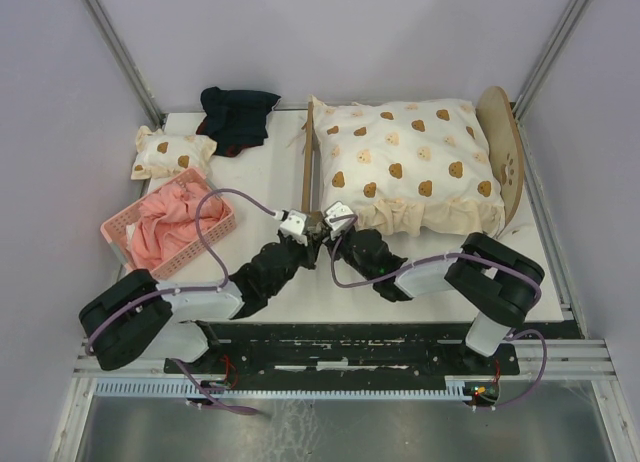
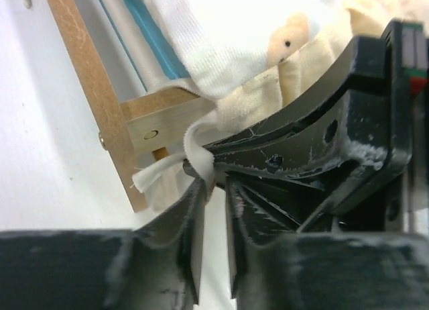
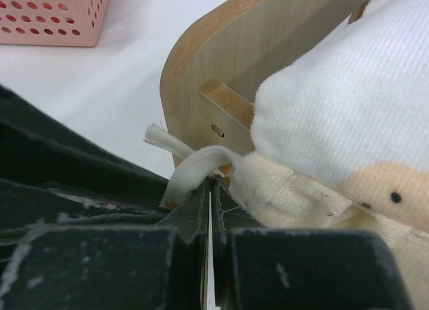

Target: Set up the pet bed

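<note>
Pink basket (image 1: 120, 228) at left edge of table (image 1: 330, 308), holding crumpled pink cloth (image 1: 165, 227). Pet bed (image 1: 502, 132) centre-right on table, under bear-print quilt (image 1: 410, 162). Both arms stretched low, meeting at near corner of footboard (image 1: 307, 172). Right gripper (image 3: 211, 189) jaws pressed together on white cloth tie (image 3: 191, 169). Left gripper (image 2: 214, 182) jaws nearly together; cannot tell if gripping.

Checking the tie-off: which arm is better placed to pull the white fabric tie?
Right: the right gripper is shut on the white fabric tie by the plywood footboard; the left gripper is nearly shut beside it.
</note>
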Motion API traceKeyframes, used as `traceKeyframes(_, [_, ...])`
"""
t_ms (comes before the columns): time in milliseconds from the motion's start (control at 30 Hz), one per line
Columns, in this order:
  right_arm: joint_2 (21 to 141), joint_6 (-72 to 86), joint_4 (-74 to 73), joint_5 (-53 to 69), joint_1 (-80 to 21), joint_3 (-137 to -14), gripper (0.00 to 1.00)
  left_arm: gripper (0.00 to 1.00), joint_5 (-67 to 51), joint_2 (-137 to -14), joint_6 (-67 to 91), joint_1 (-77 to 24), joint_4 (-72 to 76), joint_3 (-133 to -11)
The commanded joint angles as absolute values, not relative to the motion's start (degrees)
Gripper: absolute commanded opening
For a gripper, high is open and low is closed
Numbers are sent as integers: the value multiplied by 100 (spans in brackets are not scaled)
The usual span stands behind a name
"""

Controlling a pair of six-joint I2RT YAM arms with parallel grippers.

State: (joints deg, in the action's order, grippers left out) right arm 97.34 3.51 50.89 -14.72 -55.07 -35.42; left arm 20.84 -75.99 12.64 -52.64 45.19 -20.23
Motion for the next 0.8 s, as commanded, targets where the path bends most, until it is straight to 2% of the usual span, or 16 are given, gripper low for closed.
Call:
traceKeyframes(0, [9833, -492, 6266, -822, -5401, -3359, 2, 32, 2289, -6905, 2336, -5291, 3894, -2143])
traceKeyframes(100, [9828, -886, 6325, -410, -5366, -3384, 2, 41, 3172, -6340, 3172, -5293, 2659, -2320])
traceKeyframes(267, [9817, -1320, 6221, -27, -5340, -3402, 2, 52, 4135, -5537, 4550, -5298, 1568, -2296])
traceKeyframes(533, [9893, -1411, 6220, 316, -5335, -3488, 2, 55, 4776, -5515, 6698, -5289, 232, -2759])
traceKeyframes(767, [9871, -1349, 6101, 395, -5328, -3533, 2, 56, 4521, -5415, 7405, -5288, 796, -2546])
